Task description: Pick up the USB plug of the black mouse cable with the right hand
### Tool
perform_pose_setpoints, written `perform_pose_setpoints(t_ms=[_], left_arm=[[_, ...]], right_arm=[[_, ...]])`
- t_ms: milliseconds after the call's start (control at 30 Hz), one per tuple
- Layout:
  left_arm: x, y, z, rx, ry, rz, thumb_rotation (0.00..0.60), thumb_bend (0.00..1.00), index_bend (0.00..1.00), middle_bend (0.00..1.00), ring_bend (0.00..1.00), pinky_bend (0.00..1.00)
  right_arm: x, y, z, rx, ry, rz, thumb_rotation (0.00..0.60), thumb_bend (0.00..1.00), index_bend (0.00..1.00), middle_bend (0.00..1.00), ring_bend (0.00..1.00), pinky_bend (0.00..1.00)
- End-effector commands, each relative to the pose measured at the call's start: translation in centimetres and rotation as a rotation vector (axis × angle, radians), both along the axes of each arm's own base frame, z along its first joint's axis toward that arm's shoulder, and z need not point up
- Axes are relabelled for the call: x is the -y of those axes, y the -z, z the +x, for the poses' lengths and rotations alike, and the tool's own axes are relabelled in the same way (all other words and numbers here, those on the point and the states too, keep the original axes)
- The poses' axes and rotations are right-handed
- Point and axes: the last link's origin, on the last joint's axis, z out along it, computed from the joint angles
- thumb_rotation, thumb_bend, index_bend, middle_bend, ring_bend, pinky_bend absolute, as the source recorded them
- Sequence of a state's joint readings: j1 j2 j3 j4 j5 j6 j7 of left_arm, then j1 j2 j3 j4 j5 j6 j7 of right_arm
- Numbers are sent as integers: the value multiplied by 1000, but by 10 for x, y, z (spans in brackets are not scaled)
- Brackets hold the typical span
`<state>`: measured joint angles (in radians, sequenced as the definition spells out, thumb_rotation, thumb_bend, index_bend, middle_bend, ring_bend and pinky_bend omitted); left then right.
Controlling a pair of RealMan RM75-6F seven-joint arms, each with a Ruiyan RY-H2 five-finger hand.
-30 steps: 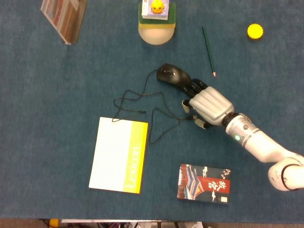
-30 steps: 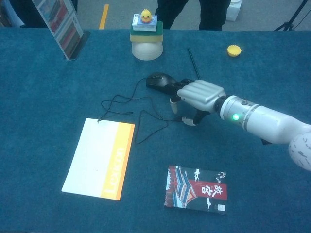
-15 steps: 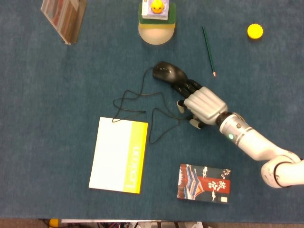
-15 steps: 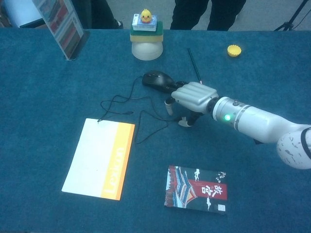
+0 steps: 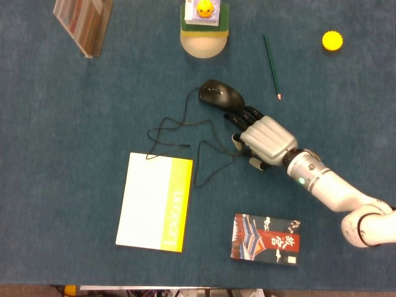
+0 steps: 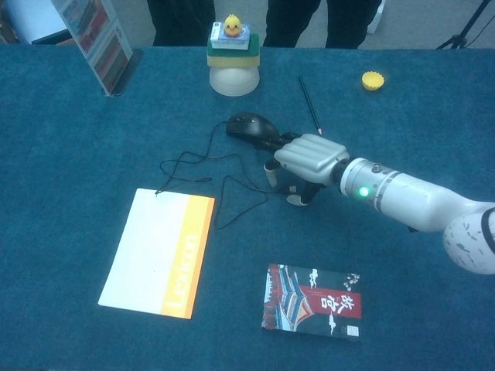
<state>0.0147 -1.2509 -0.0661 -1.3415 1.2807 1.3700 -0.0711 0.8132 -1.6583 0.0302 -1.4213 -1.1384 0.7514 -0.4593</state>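
My right hand (image 5: 265, 138) sits palm down just beside the black mouse (image 5: 218, 94), fingers curled toward the table. I cannot tell if it holds anything. The thin cable (image 5: 204, 151) loops left, and its plug end (image 5: 148, 156) lies under my right hand.

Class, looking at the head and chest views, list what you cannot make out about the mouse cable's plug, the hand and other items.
- USB plug: hidden under the right hand in both views; whether it is held cannot be told.
- Mouse: rear touched or covered by fingers; contact unclear.
- Left hand: outside both views.
- Stand: cut by the head view's top edge.
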Motion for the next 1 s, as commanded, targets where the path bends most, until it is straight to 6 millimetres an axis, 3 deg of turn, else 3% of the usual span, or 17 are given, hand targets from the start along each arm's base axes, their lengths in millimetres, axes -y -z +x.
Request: perform_pose_setpoints(t_ms=[33,1000], left_arm=[[0,0,0,1,-1,1,600,21,320,221,184,389],[1,1,-3,8,-8,-1,600,22,320,221,184,389]], right_arm=[[0,1,0,-4,-2,1,600,259,439,17,0,17],[-3,-1,5,61,-31,-44,600,267,642,51,0,16]])
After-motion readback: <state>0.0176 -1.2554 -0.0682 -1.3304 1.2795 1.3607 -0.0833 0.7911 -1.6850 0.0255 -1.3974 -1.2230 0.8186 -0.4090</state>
